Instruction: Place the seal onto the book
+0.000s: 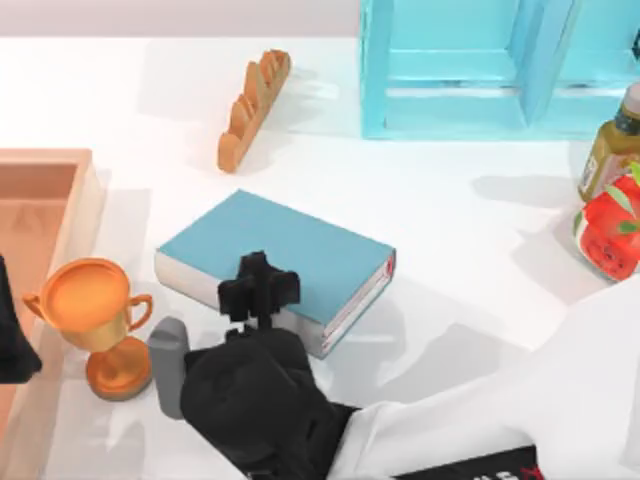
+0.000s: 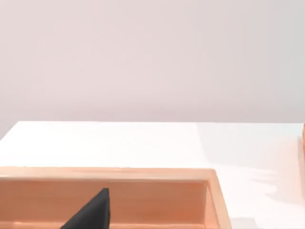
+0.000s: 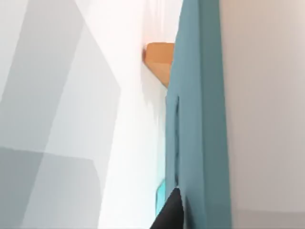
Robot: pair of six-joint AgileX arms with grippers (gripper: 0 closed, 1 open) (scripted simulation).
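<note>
The teal-blue book (image 1: 290, 250) lies flat in the middle of the table, white page edges toward the front. My right arm reaches in from the lower right, and its black gripper (image 1: 258, 287) hangs over the book's near edge. The seal is hidden; no red knob shows beneath or around the gripper. In the right wrist view the book's teal cover (image 3: 195, 119) runs close past the camera, with a black tip of the gripper at the frame's edge. My left gripper (image 1: 10, 345) is parked at the far left over the wooden tray.
A gold trophy (image 1: 95, 320) stands left of the right gripper. A wooden tray (image 1: 45, 170) lines the left edge. A bread loaf (image 1: 255, 105), a light-blue shelf (image 1: 480, 70), a bottle (image 1: 608, 150) and a strawberry jar (image 1: 608, 235) sit behind and right.
</note>
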